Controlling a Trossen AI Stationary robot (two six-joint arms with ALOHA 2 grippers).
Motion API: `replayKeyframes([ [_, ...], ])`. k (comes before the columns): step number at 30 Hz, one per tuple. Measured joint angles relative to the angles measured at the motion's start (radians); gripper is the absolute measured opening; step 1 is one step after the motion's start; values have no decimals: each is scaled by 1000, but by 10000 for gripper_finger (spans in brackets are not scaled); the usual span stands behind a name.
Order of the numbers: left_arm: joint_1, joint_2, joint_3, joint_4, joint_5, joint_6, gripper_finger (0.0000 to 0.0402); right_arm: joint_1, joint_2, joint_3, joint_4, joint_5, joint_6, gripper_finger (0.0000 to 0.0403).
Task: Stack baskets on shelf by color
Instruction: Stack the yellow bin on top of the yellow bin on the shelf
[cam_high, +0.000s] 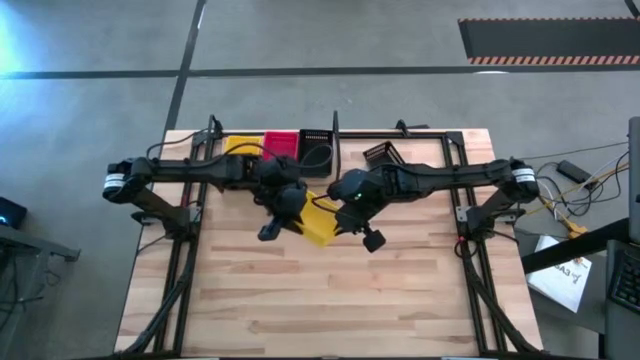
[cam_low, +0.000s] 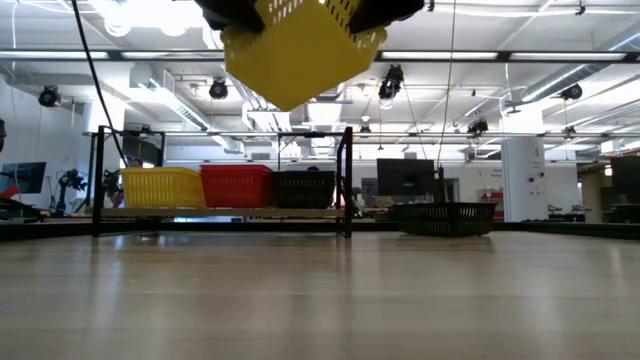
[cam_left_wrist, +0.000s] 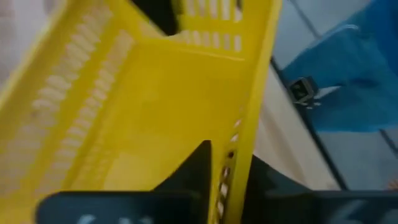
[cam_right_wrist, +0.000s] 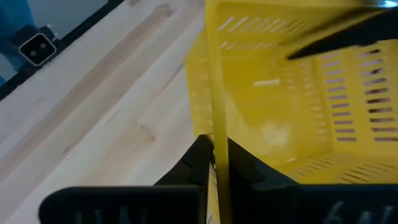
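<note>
A yellow basket (cam_high: 318, 224) hangs in the air between both arms over the table's middle. In the low view the yellow basket (cam_low: 300, 50) is tilted, one corner lowest. My left gripper (cam_left_wrist: 231, 155) and right gripper (cam_right_wrist: 214, 146) are each shut on one of its walls, on opposite sides. The shelf (cam_low: 220, 212) stands at the far edge. It carries a yellow basket (cam_low: 160, 187), a red basket (cam_low: 237, 185) and a black basket (cam_low: 305, 188) side by side, resting on their bottoms. Another black basket (cam_low: 445, 217) sits on the table to the shelf's right. My left gripper pinches a side wall of the yellow basket at its rim (cam_left_wrist: 249, 118), one finger (cam_left_wrist: 196, 165) inside the basket and one outside. It comes from the table's left side. The basket is lifted clear and tilted. My right gripper pinches the opposite wall at its rim (cam_right_wrist: 214, 118), one finger (cam_right_wrist: 249, 165) inside the basket and one finger (cam_right_wrist: 193, 165) outside. It comes from the table's right side. The basket hangs clear above the tabletop (cam_right_wrist: 106, 112).
The loose black basket (cam_high: 380, 153) lies near the far edge, just right of the shelf's post (cam_high: 335, 135). Black frame rods (cam_high: 185, 260) run along both table sides. The near half of the wooden tabletop (cam_high: 330, 310) holds nothing.
</note>
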Motion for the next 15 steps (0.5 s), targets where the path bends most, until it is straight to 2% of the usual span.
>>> replayKeyframes([
  [2,0,0,-7,-2,32,-3,8,0,7,0,25,16,-21,28],
  [11,-10,0,-56,19,44,-53,0,-7,40,31,78,34,-148,144],
  [15,-12,0,-82,16,33,-113,0,-6,32,70,88,26,-168,180],
])
